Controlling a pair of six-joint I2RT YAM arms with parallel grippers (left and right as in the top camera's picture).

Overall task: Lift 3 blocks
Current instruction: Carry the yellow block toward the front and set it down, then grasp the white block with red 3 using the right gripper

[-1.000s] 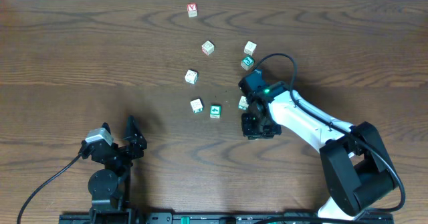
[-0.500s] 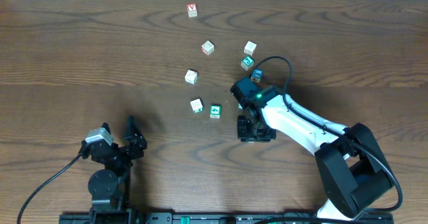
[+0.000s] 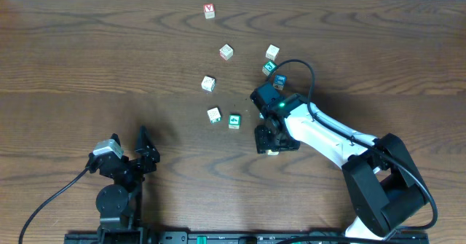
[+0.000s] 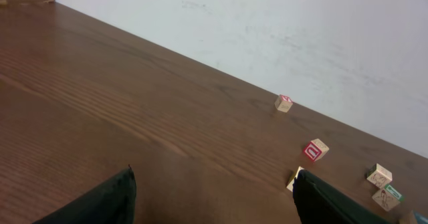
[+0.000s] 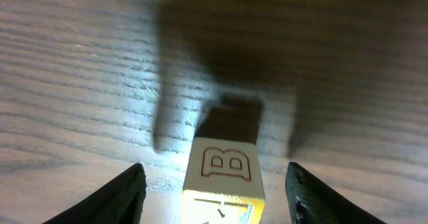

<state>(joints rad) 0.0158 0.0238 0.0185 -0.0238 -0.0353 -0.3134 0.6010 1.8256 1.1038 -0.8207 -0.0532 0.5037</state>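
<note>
A pale wooden block (image 5: 226, 167) with a red B on its side face stands on the table between my right gripper's (image 5: 214, 184) fingers, with a gap on each side. That gripper is open and touches nothing. From above, the right gripper (image 3: 274, 140) covers most of this block (image 3: 271, 152). A green-faced block (image 3: 234, 120) lies a little to its left, next to a pale block (image 3: 214, 115). My left gripper (image 3: 148, 148) hovers open and empty at the near left, far from all blocks; between its fingers (image 4: 214, 187) only bare table shows.
More cubes are scattered toward the far edge: a red-marked one (image 3: 210, 10), pale ones (image 3: 226, 52) (image 3: 272, 52) (image 3: 209, 83), a teal-green one (image 3: 269, 68) and a blue one (image 3: 280, 80) close behind the right arm. A white wall (image 4: 267, 30) bounds the far side.
The right gripper's jaws have spread apart and let go of the B block, which now stands free. The right arm shifted slightly left. The left arm has not moved.
</note>
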